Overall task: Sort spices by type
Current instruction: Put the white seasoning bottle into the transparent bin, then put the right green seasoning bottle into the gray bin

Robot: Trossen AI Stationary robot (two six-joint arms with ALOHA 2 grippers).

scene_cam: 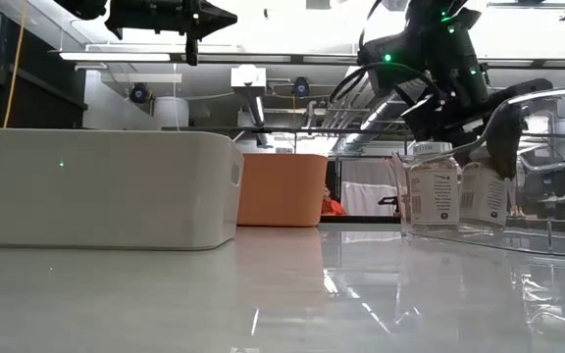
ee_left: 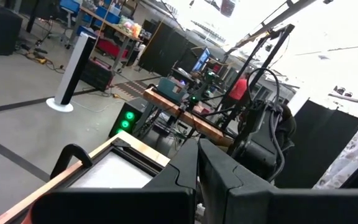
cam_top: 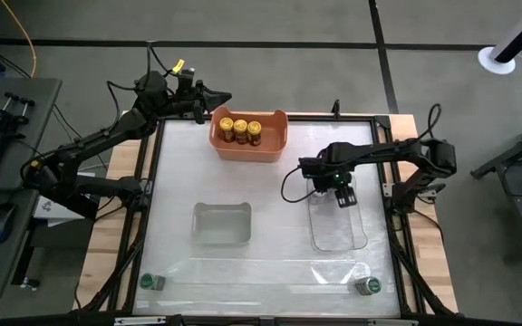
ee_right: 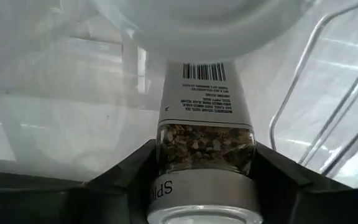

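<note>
right fingers (ee_right: 205, 163): opening around silver-lidded spice jar (ee_right: 205, 149) | left fingers (ee_left: 197, 180): closed, empty

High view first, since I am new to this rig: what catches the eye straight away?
The orange tub at the table's far edge, with three yellow-lidded jars standing in a row inside. Next, the right pincer over the clear tub, opening around a silver-lidded spice jar. The left pincer waits beside the orange tub.
</note>
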